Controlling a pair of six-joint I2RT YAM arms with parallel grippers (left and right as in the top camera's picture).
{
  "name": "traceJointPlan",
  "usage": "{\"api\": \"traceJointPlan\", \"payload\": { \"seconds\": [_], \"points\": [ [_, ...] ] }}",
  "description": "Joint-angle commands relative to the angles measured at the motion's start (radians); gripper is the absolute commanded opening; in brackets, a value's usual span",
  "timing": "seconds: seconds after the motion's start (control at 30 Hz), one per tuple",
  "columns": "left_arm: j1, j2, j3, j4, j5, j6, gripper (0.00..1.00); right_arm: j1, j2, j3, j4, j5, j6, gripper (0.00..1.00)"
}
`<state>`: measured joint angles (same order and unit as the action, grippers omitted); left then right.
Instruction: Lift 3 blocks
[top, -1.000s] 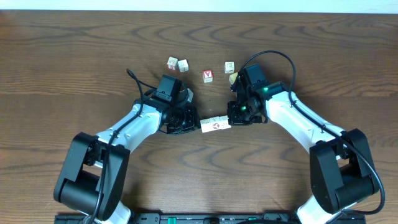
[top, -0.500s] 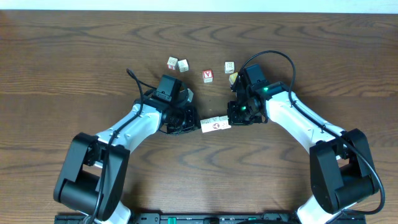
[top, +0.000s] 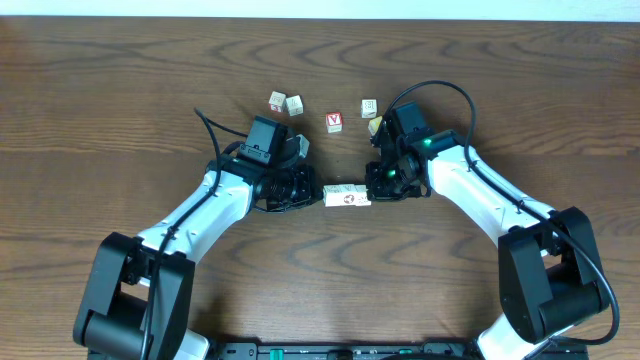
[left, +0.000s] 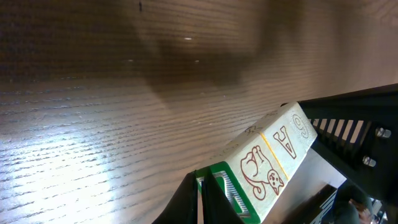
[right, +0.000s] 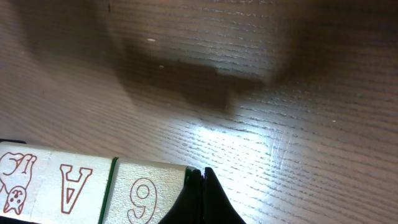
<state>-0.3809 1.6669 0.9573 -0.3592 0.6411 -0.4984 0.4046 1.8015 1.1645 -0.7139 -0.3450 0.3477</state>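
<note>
Three cream-white blocks form one tight row, pinched end to end between my two grippers. The left gripper is shut, with its closed tips pressed against the row's left end. Against the right end presses the right gripper, also shut. In the left wrist view the blocks show a cat drawing, an A and a numeral beside the left gripper. The right wrist view shows the same blocks against the right gripper. The row's shadow lies apart from it on the wood, so it seems to hang off the table.
Loose cubes lie at the far side of the wooden table: a pair at left, a red-letter cube, another cube, and a yellowish one by the right arm's wrist.
The left arm has swung its elbow and forearm slightly toward the front edge. The row of blocks has shifted a little with both grippers still pressed on its ends.
</note>
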Motion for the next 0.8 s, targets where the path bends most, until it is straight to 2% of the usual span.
{"api": "traceJointPlan", "payload": {
  "seconds": [0.0,0.77],
  "points": [
    [-0.03,-0.008,0.01,0.02,0.134,-0.009,0.07,0.029,-0.024,0.065,0.017,-0.251,0.0,0.01],
    [-0.03,-0.009,0.032,0.021,0.168,-0.024,0.07,0.029,-0.029,0.087,0.006,-0.266,0.007,0.01]
  ]
}}
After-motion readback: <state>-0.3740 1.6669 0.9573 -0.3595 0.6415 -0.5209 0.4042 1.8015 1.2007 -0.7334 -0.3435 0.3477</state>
